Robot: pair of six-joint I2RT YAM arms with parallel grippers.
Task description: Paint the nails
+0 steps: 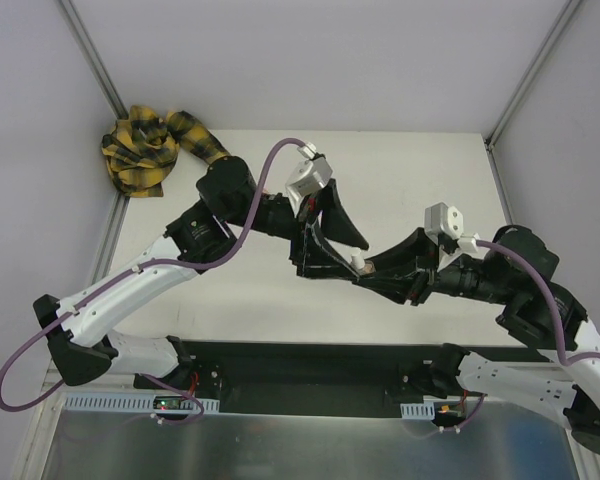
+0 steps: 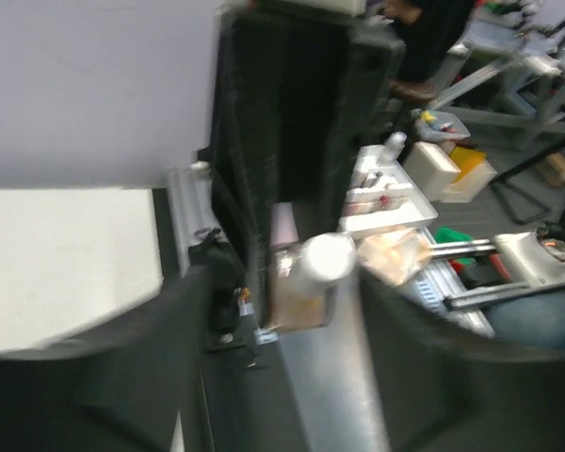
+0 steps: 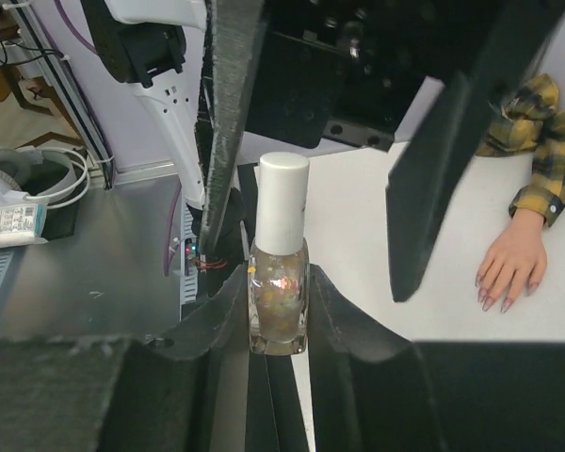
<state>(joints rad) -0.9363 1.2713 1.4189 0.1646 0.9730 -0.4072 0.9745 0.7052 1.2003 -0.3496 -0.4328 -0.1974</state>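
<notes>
— What fills the white tabletop [image 1: 410, 180] from where you stand?

— Mostly the two arms, leaning in so they meet over its middle. Behind the left one lies a bunched yellow-and-black plaid sleeve [image 1: 145, 150], pushed toward the far left corner.

— And the left hand [image 1: 335, 252]?

— Spread wide, one finger on each side of the cap and touching nothing. I think it is lining up to twist the cap off.

— The right hand [image 3: 278, 282]?

— Clamped on the lower body of the polish bottle [image 3: 278, 306], keeping it upright in the air. My guess is it acts as a vise so the other hand can turn the top.

— Where is the mannequin hand [image 3: 513, 259]?

— Flat on the tabletop, palm down, at the end of that sleeve and well apart from the bottle.

— The cap [image 3: 282, 202]?

— White and seated on the bottle's neck, so no brush is out.

— And the nails [image 3: 487, 299]?

— Tiny pinkish tips pointing toward the arms. Painting has not started, I would say.
</notes>
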